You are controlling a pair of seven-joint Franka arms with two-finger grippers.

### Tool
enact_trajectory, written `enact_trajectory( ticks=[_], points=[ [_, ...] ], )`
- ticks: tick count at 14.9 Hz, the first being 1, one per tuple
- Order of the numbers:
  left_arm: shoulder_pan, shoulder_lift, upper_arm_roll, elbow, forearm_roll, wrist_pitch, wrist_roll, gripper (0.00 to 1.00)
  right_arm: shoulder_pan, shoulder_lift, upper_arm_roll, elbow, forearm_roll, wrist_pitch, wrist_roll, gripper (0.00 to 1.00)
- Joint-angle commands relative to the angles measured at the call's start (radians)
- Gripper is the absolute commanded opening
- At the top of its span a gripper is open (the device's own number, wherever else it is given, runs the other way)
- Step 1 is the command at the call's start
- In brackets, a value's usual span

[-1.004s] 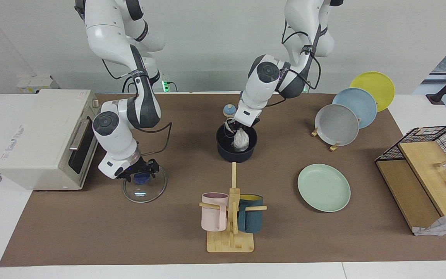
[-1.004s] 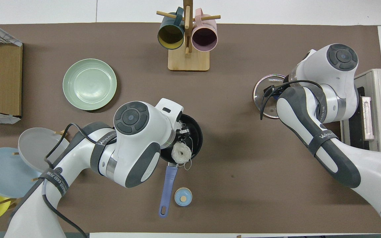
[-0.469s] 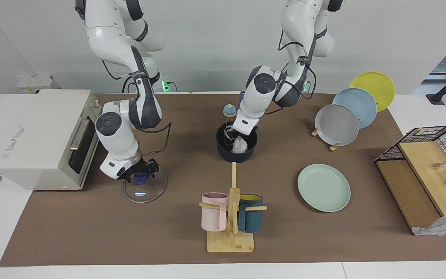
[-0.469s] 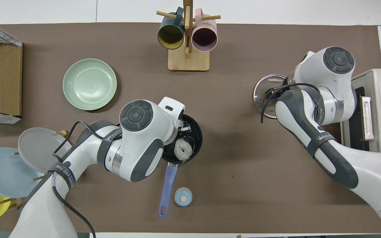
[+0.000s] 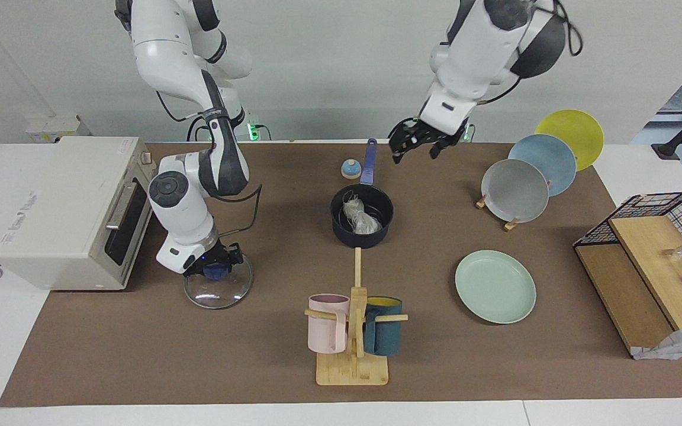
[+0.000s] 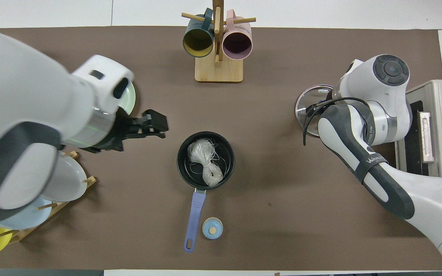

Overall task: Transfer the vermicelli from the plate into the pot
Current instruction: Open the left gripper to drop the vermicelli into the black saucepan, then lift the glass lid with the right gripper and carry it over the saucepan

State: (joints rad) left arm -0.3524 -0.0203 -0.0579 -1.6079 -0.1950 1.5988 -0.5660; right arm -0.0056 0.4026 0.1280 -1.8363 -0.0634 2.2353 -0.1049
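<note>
Brown surface [image 5: 110, 355] under everything. Vermicelli [image 5: 362, 218] sitting in the pot [image 5: 362, 223], mid-frame. Mint plate [image 5: 495, 286] bare, lower right. Left gripper [image 5: 419, 140] up in the air near top centre, jaws apart, holding nothing. Right gripper [image 5: 215, 264] clamped on the glass lid [image 5: 218, 284] knob, centre left. Lid rim lettering unreadable.

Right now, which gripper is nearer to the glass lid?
The right. The right gripper is down on the glass lid, at its blue knob. The left gripper hangs open in the air off to the side of the pot.
</note>
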Motion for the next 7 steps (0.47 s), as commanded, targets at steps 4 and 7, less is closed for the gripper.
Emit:
enact_trajectory(
  ticks=[4,7],
  points=[
    [0.314,-0.061,-0.010,-0.036,0.094,-0.036,0.484,1.00,-0.008,-0.011,0.042,0.097,0.008,-0.146,-0.016,0.58],
    [0.362,-0.061,-0.010,-0.095,0.121,0.030,0.540,1.00,-0.008,-0.025,0.050,0.098,0.025,-0.167,-0.016,0.58]
  ],
)
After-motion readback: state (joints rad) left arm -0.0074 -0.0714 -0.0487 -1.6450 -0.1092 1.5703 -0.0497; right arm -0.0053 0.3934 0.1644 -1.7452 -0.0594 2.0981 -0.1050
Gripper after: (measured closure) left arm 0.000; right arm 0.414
